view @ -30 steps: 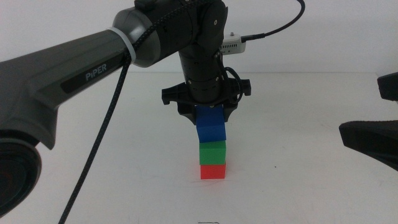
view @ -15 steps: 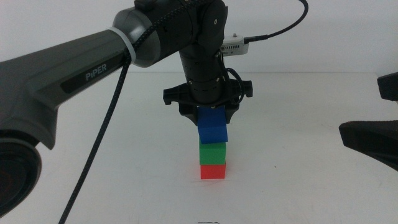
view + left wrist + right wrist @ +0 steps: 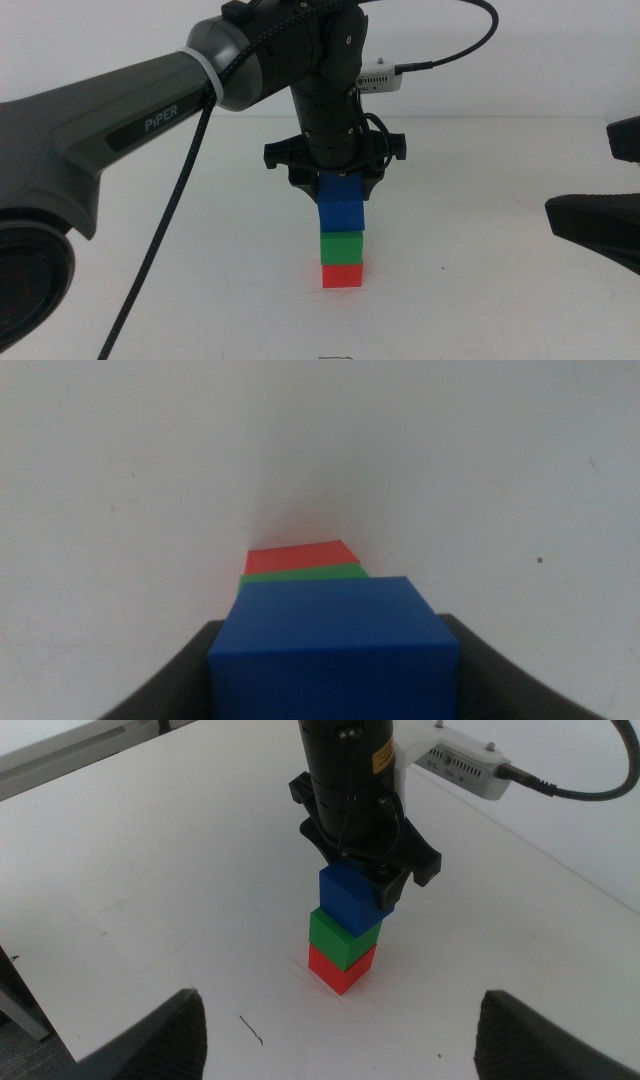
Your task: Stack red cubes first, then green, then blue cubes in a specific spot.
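My left gripper (image 3: 340,192) is clamped on the small matte dark blue cube (image 3: 340,208), which sits on the matte green cube (image 3: 341,246) over the matte red cube (image 3: 341,275). I should square its edges, then release gently. My right gripper (image 3: 340,1030), jaws apart, waits right.

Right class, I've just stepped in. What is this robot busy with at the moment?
The left gripper reaches straight down and holds the blue cube between its fingers, on top of the green cube, which sits on the red cube on the white table. The right gripper waits open, off to the side.
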{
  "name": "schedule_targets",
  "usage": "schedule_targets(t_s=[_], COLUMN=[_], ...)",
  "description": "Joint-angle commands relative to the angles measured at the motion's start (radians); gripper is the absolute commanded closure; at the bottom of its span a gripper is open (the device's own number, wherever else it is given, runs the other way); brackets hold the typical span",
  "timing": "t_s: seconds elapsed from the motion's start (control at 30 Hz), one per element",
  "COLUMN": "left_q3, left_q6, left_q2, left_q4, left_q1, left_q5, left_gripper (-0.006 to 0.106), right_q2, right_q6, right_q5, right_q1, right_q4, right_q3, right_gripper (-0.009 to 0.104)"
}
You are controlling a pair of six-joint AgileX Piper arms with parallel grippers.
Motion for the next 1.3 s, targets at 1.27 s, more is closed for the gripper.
schedule_targets(t_s=[1.27], left_q3=[-0.071], left_q6=[0.224], left_q2=[-0.402], left_q4=[0.236], left_q1=[-0.001], left_q5=[0.088], left_gripper=[0.008], right_q2=[-0.002], right_q6=[-0.008], right_q5=[-0.070], right_q1=[-0.009], right_q4=[-0.002], right_q3=[-0.024], right_gripper=[0.003])
